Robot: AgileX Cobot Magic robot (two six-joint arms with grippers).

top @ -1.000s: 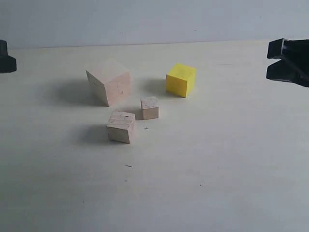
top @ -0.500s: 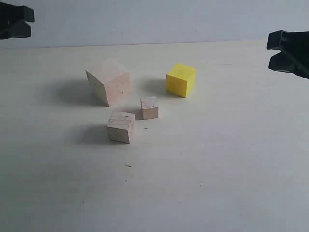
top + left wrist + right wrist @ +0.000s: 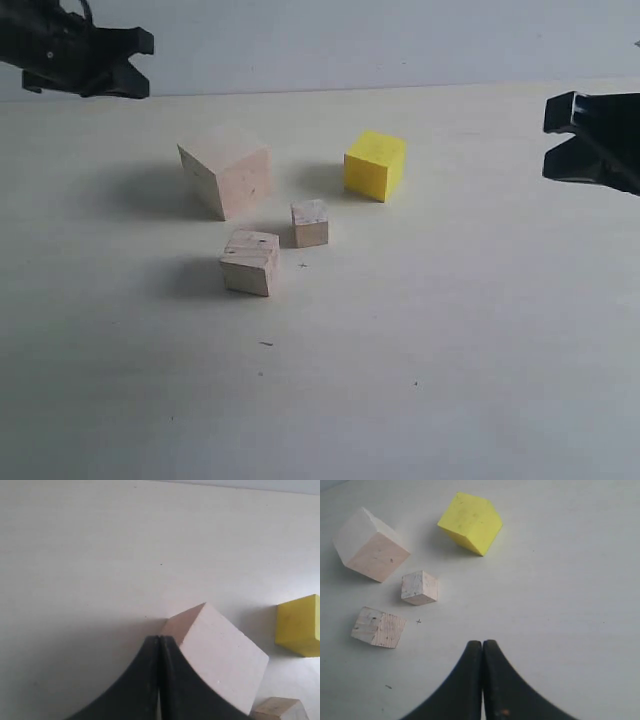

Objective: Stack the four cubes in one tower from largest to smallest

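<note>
The four cubes stand apart on the table, none resting on another. The large pale wood cube is at the left. The yellow cube is to its right. The small wood cube and the medium wood cube lie nearer the front. My left gripper is shut and empty, raised behind and left of the large cube. My right gripper is shut and empty, well to the right of the yellow cube.
The pale table runs back to a light wall. A corner of one smaller wood cube shows at the edge of the left wrist view. Small dark specks mark the tabletop in front of the cubes.
My left gripper has lowered and come in from the left edge toward the large cube. My right gripper has edged slightly left. The cubes have not moved.
</note>
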